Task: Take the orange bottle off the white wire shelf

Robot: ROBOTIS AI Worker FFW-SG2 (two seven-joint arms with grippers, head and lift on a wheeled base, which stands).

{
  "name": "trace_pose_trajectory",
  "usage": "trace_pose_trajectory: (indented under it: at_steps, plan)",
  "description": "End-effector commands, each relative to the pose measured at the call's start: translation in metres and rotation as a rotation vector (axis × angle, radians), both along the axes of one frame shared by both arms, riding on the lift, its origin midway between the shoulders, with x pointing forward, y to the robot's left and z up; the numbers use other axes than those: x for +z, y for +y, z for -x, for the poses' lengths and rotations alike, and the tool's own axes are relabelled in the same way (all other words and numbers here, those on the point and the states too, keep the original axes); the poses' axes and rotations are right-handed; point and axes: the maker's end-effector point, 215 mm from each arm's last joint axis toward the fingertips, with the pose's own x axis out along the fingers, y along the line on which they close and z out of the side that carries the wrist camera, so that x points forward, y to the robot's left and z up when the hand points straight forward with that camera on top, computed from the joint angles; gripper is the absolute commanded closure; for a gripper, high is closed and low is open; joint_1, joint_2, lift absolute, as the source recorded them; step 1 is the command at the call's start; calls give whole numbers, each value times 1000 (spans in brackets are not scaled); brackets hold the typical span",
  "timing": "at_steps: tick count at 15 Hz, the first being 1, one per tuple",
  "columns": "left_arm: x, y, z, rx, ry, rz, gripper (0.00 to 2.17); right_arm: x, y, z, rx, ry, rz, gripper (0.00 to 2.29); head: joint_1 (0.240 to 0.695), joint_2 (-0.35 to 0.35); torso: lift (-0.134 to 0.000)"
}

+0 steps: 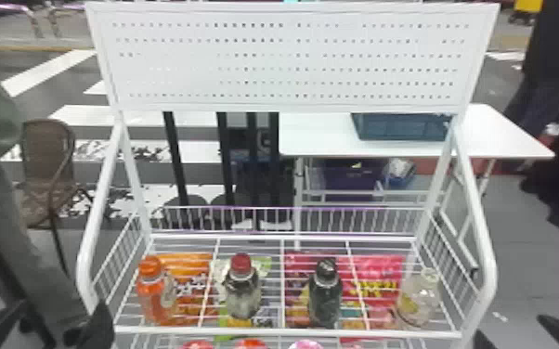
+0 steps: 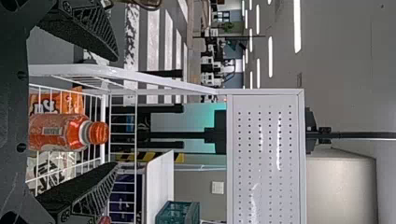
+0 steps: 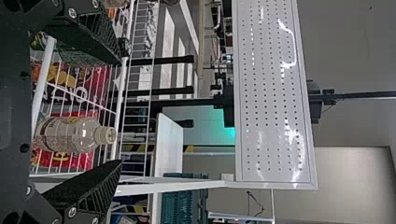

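Note:
The orange bottle (image 1: 155, 294) stands upright at the left end of the white wire shelf (image 1: 288, 331), near its front. Beyond the shelf's left front corner is my left gripper (image 1: 47, 320), open and holding nothing. In the left wrist view the orange bottle (image 2: 60, 132) lies in line with the space between the spread fingers of the left gripper (image 2: 115, 112), not touched by them. My right gripper (image 1: 517, 330) is off the shelf's right front corner; in the right wrist view that right gripper (image 3: 120, 112) is open too, with nothing gripped.
A red-capped bottle (image 1: 242, 287), a dark bottle (image 1: 325, 294) and a clear bottle (image 1: 418, 299) share the shelf, with several snack bags below it. White side rails (image 1: 483, 241) rise to a perforated panel (image 1: 288, 60). Behind are a white table (image 1: 315, 134) and a teal crate (image 1: 399, 127).

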Motion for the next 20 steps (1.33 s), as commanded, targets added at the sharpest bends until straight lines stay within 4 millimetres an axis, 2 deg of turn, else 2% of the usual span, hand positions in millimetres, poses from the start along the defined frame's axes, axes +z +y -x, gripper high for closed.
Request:
trace_pose_trajectory:
  at_steps: [1,11,15,17,20]
  plan:
    - [0,0,0,1,0,1,100,0,0,0,1,0,1,140,499,0,0]
    - [5,9,-3,16,-11,-11,103,0,-2,-1,-2,6,-6,140,499,0,0]
    - [2,6,-3,11,-7,-8,103,-2,-2,-1,-2,9,-8,140,499,0,0]
    - [-13,3,-4,7,16,-3,103,-3,-3,-1,-3,11,-8,140,499,0,0]
    - [-52,-13,-10,-8,56,-13,107,-3,-3,-2,-5,11,-11,140,499,0,0]
